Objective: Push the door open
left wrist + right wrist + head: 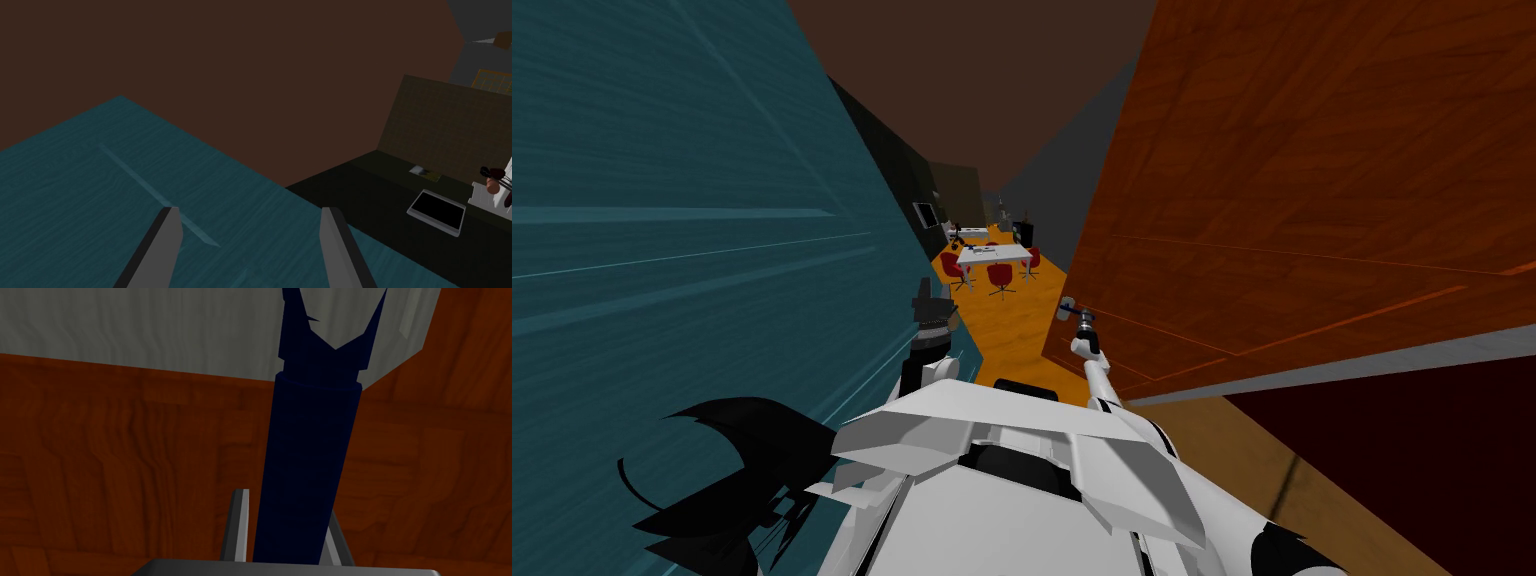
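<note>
While the right jaws sit clamped on the dark blue handle (pixel 310 458), the brown wooden door (pixel 1312 200) stands ajar directly ahead, on that arm's side; left jaws apart, beside a teal surface (pixel 662 250).

open gap between teal panel (pixel 662 250) and brown door (pixel 1312 200), red chairs (pixel 1000 275) beyond

Brown wooden door (pixel 1312 200) on right, teal wall (pixel 662 250) on left. Right gripper (pixel 1069 308) at the door's near edge, left gripper (pixel 930 300) just beside the teal wall. Orange floor (pixel 1012 335) between them; white table (pixel 994 253) and red chairs (pixel 1000 275) farther off.
</note>
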